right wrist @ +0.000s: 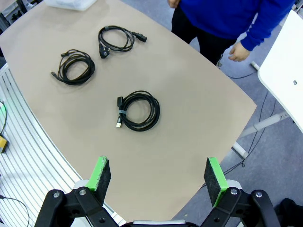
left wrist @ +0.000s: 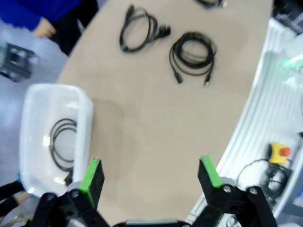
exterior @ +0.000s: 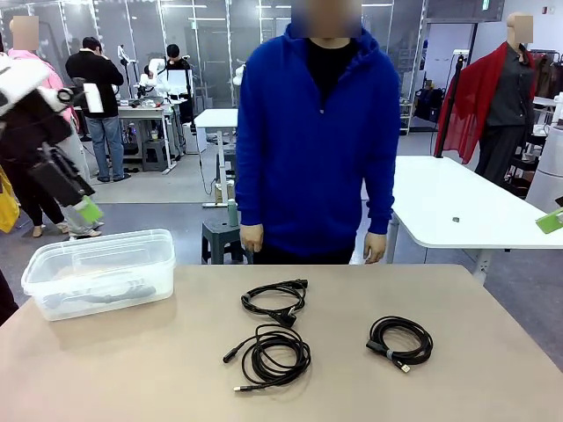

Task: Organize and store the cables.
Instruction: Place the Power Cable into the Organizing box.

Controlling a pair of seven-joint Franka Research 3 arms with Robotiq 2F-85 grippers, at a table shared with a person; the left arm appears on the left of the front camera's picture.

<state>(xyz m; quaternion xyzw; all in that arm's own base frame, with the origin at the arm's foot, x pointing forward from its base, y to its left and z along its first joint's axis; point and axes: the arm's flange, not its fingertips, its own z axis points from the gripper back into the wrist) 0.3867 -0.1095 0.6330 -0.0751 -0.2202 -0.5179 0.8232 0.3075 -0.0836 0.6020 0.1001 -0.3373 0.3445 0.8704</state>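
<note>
table [exterior: 493, 369]: 3 coiled cables [exterior: 274, 353] lie apart mid-table | clear bin [exterior: 163, 264]: far-left corner, 1 cord [left wrist: 64, 144] inside | left gripper [left wrist: 149, 163], right gripper [right wrist: 157, 161]: both spread wide, empty, high above table | step: pick-up not begun | next: drop onto 1 coil, pinch several loops together, carry to bin

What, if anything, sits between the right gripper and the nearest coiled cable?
Nothing visible. The right gripper is open above bare tabletop, and the nearest coiled cable lies by itself ahead of it, flat on the table.
</note>
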